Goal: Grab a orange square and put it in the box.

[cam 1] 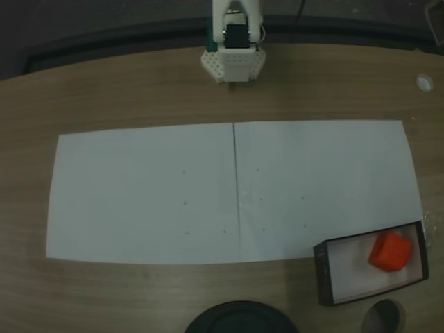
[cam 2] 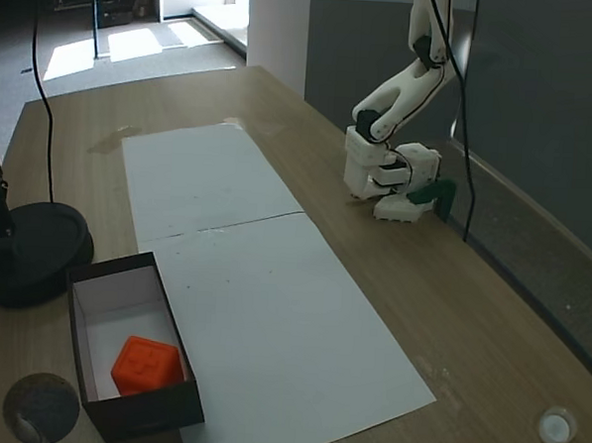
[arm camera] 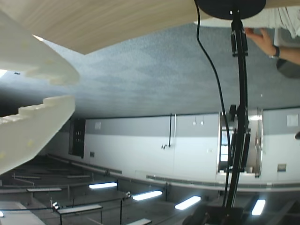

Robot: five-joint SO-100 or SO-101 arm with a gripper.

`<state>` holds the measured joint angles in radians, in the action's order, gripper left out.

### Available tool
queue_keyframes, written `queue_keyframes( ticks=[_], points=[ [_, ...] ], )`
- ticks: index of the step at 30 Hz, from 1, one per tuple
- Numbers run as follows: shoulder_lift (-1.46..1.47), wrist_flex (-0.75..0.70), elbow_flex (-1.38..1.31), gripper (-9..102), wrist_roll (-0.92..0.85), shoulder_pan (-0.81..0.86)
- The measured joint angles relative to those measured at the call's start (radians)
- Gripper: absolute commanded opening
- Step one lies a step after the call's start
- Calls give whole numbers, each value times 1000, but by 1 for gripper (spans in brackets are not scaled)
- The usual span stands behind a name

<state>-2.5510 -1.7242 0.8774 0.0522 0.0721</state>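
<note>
The orange square [cam 2: 148,366] is being seen inside the box [cam 2: 182,399]; judged light, rigid, graspable across flat faces. Nothing is being held by the gripper [arm camera: 56,91], jaws slightly parted.

Wooden table, dim room around it.
I'm looking at a curved wood-grain table [cam 2: 499,321] with white paper sheets [cam 1: 152,194] laid across it, grey carpet [cam 2: 79,12] beyond with sunlight patches [cam 2: 137,42], and in the wrist view grey-and-white walls [arm camera: 140,140] and strip lights [arm camera: 147,195].
</note>
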Motion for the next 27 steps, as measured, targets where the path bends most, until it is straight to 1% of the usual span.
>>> queue_keyframes(
  ticks=[6, 10, 23, 27],
  points=[
    [-364, 0, 239, 0, -46, 23],
    [-534, 60, 393, 0, -51, 20],
    [-839, 383, 871, 0, -51, 23],
    [-900, 474, 1052, 0, -51, 94]
  ],
)
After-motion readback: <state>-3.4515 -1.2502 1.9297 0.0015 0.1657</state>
